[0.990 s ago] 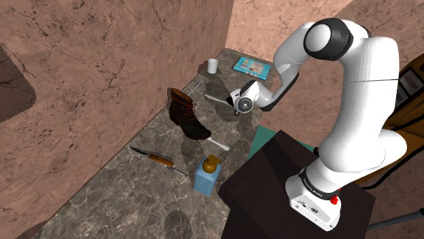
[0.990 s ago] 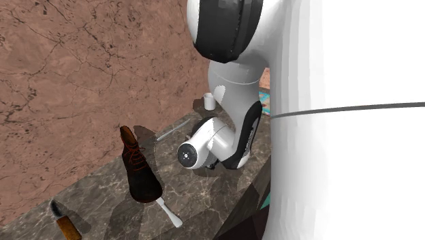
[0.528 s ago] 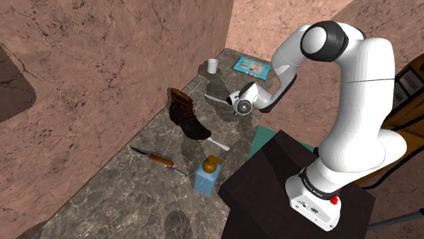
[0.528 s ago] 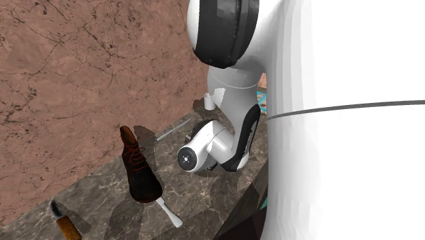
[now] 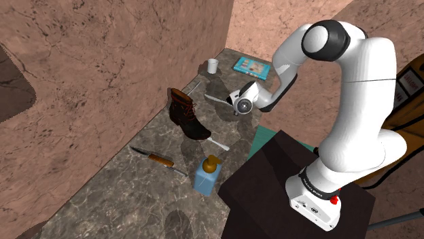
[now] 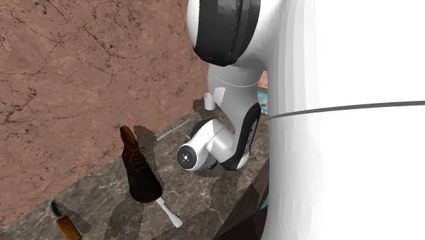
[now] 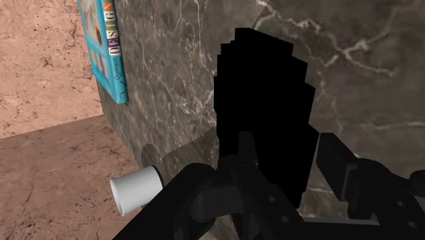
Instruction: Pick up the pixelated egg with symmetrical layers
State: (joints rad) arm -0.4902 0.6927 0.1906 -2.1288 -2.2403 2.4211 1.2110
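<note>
- Gripper (image 7: 287,140): the jaws are set wide. The two black fingers (image 7: 332,153) stand well apart, low over the dark marble counter (image 7: 368,61).
- Pixelated egg (image 7: 265,102): drawn solid black with a stepped outline. It rests on the counter between the fingers, near the white cup (image 7: 136,193) but apart from it.
- Contact: a strip of counter shows between the egg and one finger. The other finger overlaps the egg's outline, black on black, so contact on that side cannot be determined. The egg is not clasped.
- White cup: stands at the counter's edge, against the reddish-brown wall (image 7: 48,170).
- Blue book (image 7: 105,48): lies flat on the counter, well apart from the cup, along the other wall.
- Brown boot (image 5: 187,115): in the shoulder view it stands upright, well apart from the cup (image 5: 213,66), below it and to its left.
</note>
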